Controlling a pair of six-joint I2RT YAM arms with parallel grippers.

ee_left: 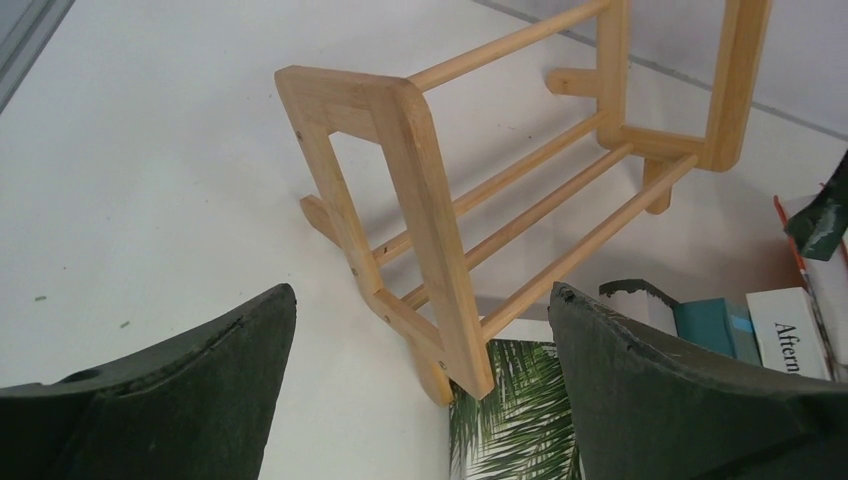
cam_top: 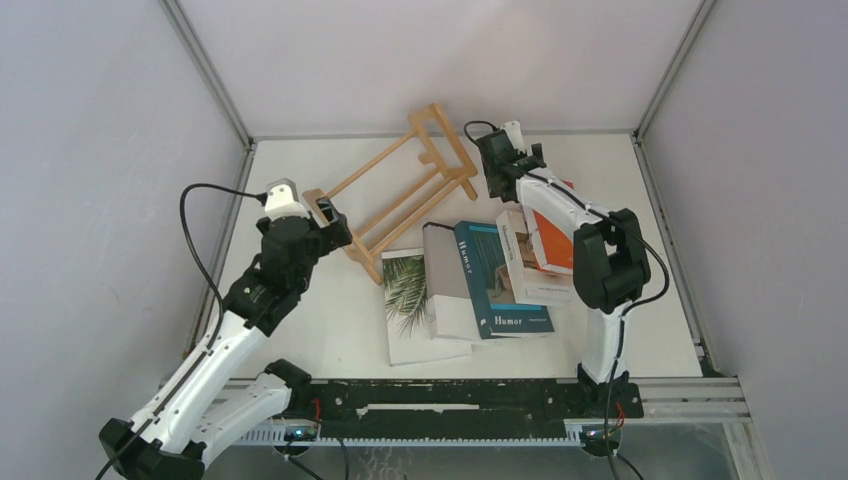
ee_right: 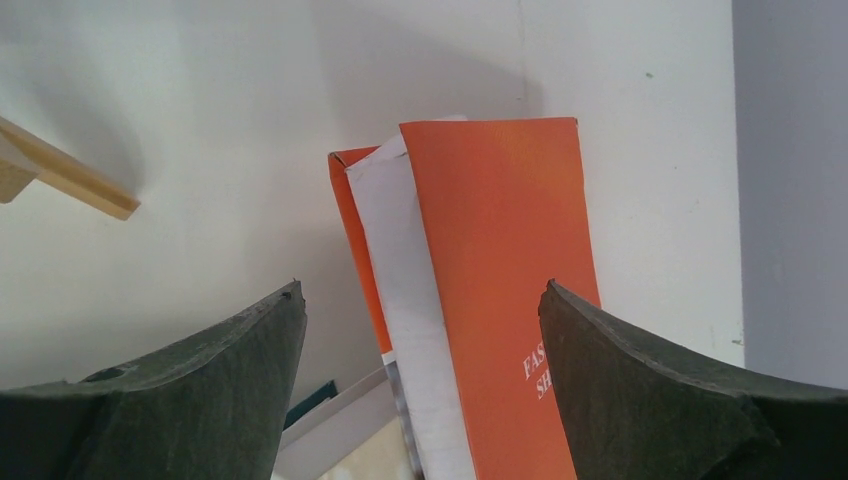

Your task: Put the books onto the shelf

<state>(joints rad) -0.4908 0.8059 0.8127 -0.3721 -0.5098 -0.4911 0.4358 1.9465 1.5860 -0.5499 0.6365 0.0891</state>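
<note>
Rubbery dark fingers of the left gripper (ee_left: 420, 290) are gaping wide and empty, facing the light-wood slatted shelf (ee_left: 430, 200), which is standing skewed at the table's (cam_top: 330, 330) back, its rounded end frame nearest and handy for bracing. Flat books (cam_top: 500, 280) are lying fanned just before it, none shelved. Right gripper (ee_right: 420, 290), likewise spread and holding nothing, is hovering over the glossy orange-red book (ee_right: 500, 260) at the row's right end; pinching near the spine is looking safest.

The right pincer (ee_right: 420, 290) is dark greenish-grey. Seen between its fingers, the orange-red book (ee_right: 500, 260) has white lettering and white page edges. The left pincer (ee_left: 423, 290) is the same dark shade. Ahead of it, the shelf (ee_left: 425, 200) is pale honey wood. By its right finger, the palm-leaf book (ee_left: 515, 420) is white with green fronds, and beyond that is a teal book (ee_left: 712, 322).
</note>
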